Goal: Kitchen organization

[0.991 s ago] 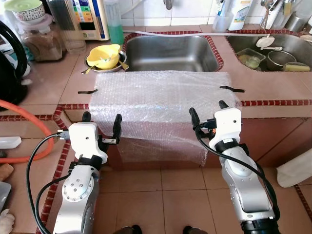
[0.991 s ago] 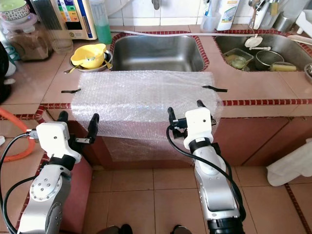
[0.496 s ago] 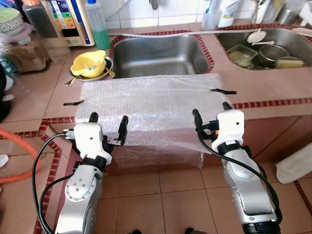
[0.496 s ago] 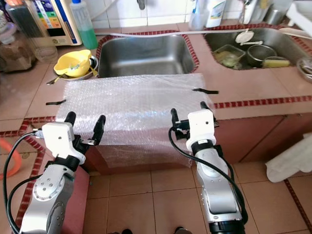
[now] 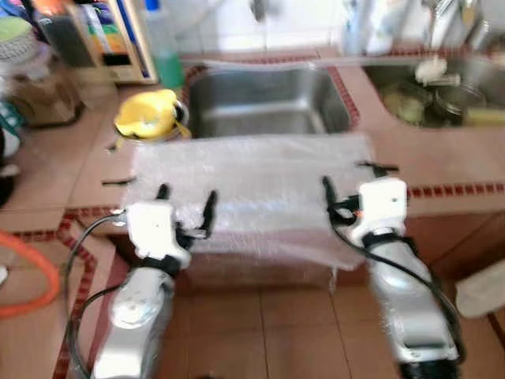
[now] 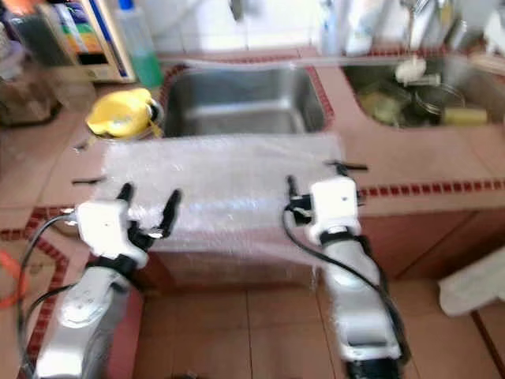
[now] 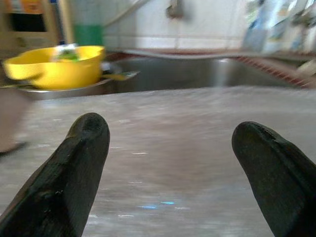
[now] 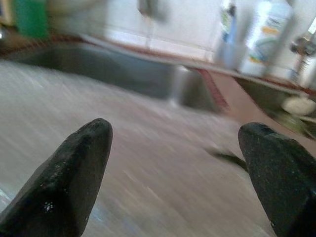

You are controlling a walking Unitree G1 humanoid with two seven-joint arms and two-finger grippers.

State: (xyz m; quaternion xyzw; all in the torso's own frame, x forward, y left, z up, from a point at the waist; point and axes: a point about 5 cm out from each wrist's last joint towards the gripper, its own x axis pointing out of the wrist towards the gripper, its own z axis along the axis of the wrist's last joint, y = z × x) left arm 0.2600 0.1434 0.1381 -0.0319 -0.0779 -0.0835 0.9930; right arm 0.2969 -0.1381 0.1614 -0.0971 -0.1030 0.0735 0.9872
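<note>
Left eye view blurred | bubble wrap sheet (image 5: 252, 185) lay flat on counter (image 5: 442, 162) before sink (image 5: 264, 99), front edge draped over the counter lip | left end effector (image 5: 186, 207) and right end effector (image 5: 347, 193) both spread wide, empty, at that edge | advice: level both, approach evenly, pinch only the overhang | yellow bowl (image 5: 148, 114) near the sheet's back-left corner.

my head stereo pair looks forward and down over the terracotta-tiled counter (image 5: 71, 170), both eyes blurred, sharing the sheet of clear bubble wrap (image 5: 252, 178) and the steel sink basin (image 5: 264, 103). each wrist camera sits low at the counter edge, close to the wrap, looking along its open jaws toward the sink; the left one also catches the yellow plastic bowl (image 7: 54, 71).
</note>
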